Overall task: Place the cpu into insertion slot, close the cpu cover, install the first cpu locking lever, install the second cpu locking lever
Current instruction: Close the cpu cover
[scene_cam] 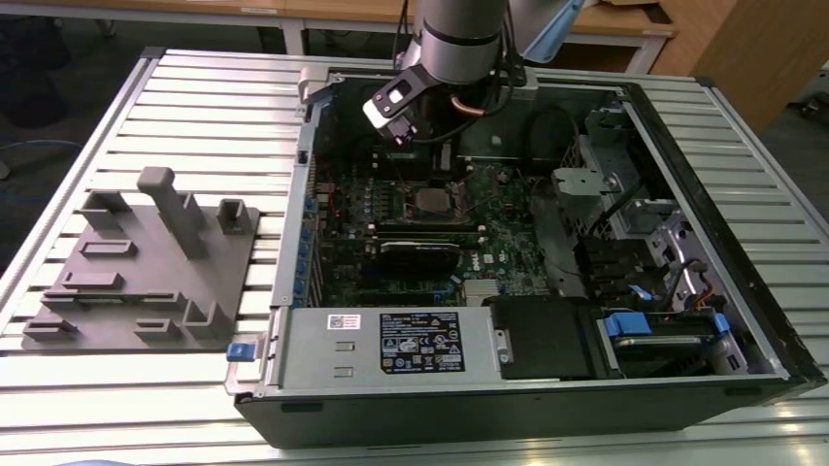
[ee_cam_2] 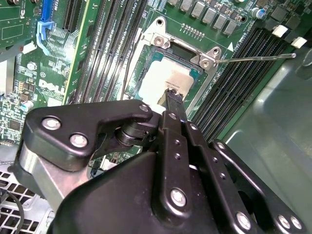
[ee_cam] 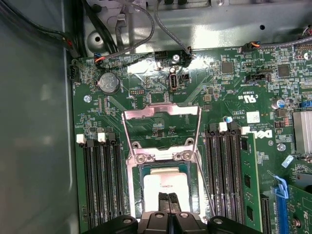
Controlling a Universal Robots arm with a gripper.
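Pincer aimed downward, closed tip to tip

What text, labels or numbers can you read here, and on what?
Nothing can be quoted:
Power supply label: white print on black, too small to read.
White sticker beside it: too small to read.
Motherboard: white logo and silkscreen codes, too blurred to quote.

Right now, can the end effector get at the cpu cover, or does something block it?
Probably yes. The cpu cover stands swung open just beyond the insertion slot, and the end effector hangs close over the cpu; no cable crosses the gap between them.
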